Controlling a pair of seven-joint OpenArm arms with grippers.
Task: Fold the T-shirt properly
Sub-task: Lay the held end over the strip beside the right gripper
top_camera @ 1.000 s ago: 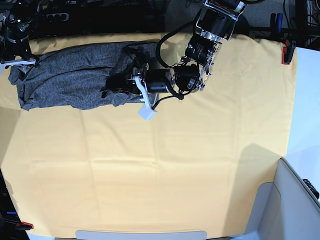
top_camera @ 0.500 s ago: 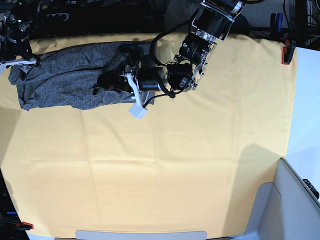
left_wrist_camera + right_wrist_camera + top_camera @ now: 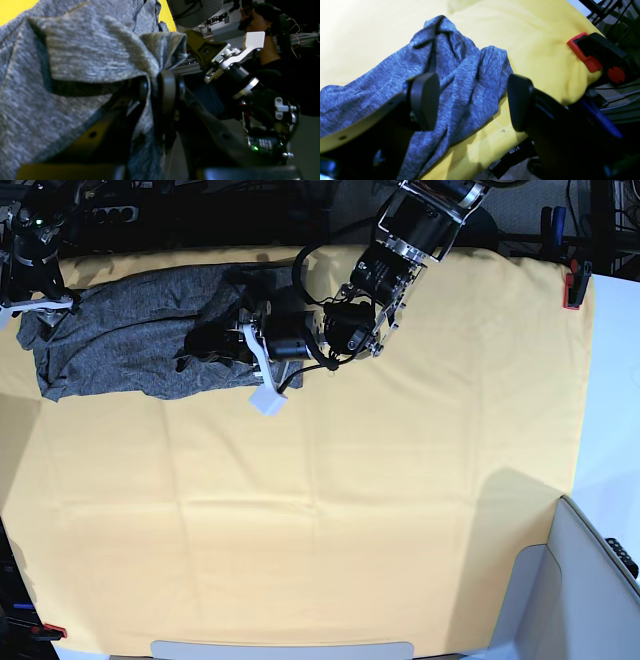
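Since a second ago our left gripper (image 3: 155,87) has dragged its pinched hem leftward across the plain yellow table cloth (image 3: 400,480), doubling the heather-grey mottled knit T-shirt (image 3: 120,345) over itself. Its pads stay clamped on a bunched fold between them, apparently to carry that edge over. Our right gripper (image 3: 472,100) hovers spread wide, the shirt's far end lying between and below its fingertips, untouched.

No readable text, label or number anywhere.

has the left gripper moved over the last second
Yes. The left gripper, pinching the T-shirt, slid toward the base view's left, away from the red clamp.
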